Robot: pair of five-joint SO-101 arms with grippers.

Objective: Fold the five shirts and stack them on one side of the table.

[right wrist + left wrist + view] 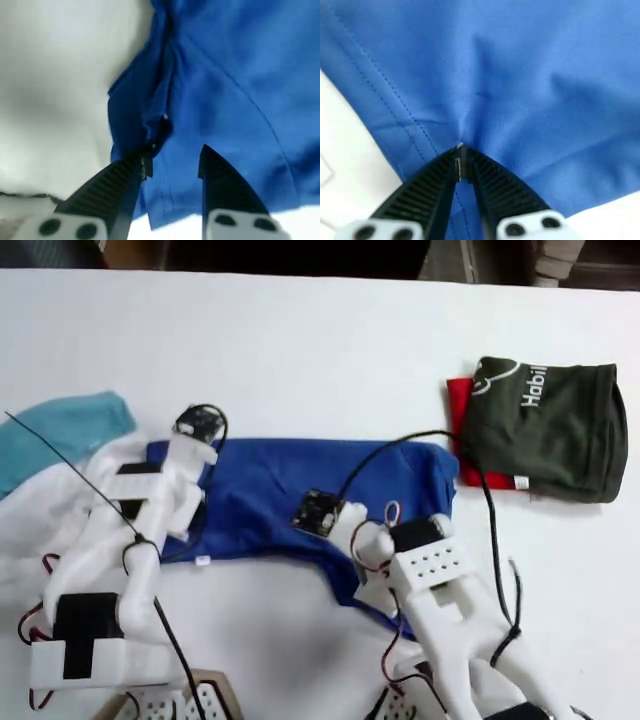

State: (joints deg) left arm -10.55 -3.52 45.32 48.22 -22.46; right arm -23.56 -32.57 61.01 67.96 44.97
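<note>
A spread shirt lies across the middle of the table, running left to right. Just beside its right end, a folded shirt rests on another folded shirt, whose edge juts out leftward. At the table's left edge lies a heap of unfolded shirts. The left end effector sits at the spread shirt's left end, and the right end effector at its near edge, towards the right.

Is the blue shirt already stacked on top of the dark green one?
No, the blue shirt lies spread out mid-table, beside the dark green shirt, not on it.
</note>
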